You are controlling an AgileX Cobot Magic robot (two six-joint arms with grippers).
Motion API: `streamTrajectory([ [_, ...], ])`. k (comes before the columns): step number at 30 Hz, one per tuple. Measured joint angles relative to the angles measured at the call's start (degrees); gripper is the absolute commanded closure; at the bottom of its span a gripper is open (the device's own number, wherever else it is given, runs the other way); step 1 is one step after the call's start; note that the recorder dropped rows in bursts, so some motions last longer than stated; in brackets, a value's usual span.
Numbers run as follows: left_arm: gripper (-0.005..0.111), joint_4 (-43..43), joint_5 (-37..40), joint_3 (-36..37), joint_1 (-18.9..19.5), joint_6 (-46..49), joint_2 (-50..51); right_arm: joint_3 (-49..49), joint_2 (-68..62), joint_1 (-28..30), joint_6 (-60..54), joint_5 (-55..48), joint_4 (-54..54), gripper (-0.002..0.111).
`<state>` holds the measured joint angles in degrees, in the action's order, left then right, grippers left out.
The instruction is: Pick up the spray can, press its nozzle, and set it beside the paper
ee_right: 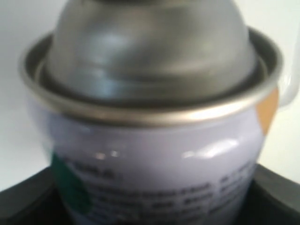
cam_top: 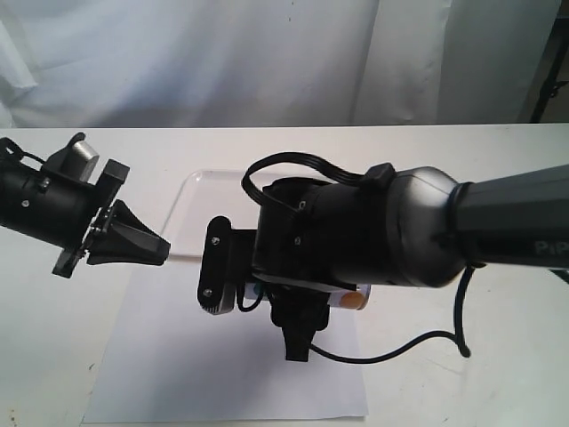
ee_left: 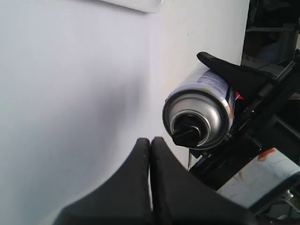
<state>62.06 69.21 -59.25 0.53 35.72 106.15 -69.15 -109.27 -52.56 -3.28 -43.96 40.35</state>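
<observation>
The spray can [ee_left: 206, 101] lies sideways in the air, with my right gripper [ee_right: 150, 206] shut on its white body. Its black fingers [ee_left: 232, 70] clamp the can from both sides. The silver shoulder and black nozzle [ee_left: 186, 132] face my left gripper [ee_left: 151, 140], which is shut and empty, its tips a short gap from the nozzle. In the exterior view the right arm hides nearly all of the can; only a strip with an orange dot [cam_top: 354, 301] shows. The left gripper [cam_top: 164, 250] points right at it. The paper [cam_top: 222, 356] lies flat on the table beneath both grippers.
A clear rimmed tray [cam_top: 188, 200] sits on the white table just beyond the paper. A black cable [cam_top: 400, 351] hangs from the right arm over the paper's right edge. White curtains close off the back.
</observation>
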Motion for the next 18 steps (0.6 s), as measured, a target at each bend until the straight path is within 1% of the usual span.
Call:
streamTrajectory([
  [6,0.107,0.62,0.00,0.00,-3.03,1.01,0.95,0.00,-1.76,0.00,3.28,-0.41,0.00,0.108],
  [11,0.107,1.39,-1.05,0.00,-3.18,1.27,1.40,0.00,-2.08,0.00,6.10,-0.64,-0.14,0.108],
  [18,0.107,3.96,-1.42,-0.03,-3.18,1.37,4.12,0.00,-2.08,0.00,6.97,-0.73,-0.14,0.108],
])
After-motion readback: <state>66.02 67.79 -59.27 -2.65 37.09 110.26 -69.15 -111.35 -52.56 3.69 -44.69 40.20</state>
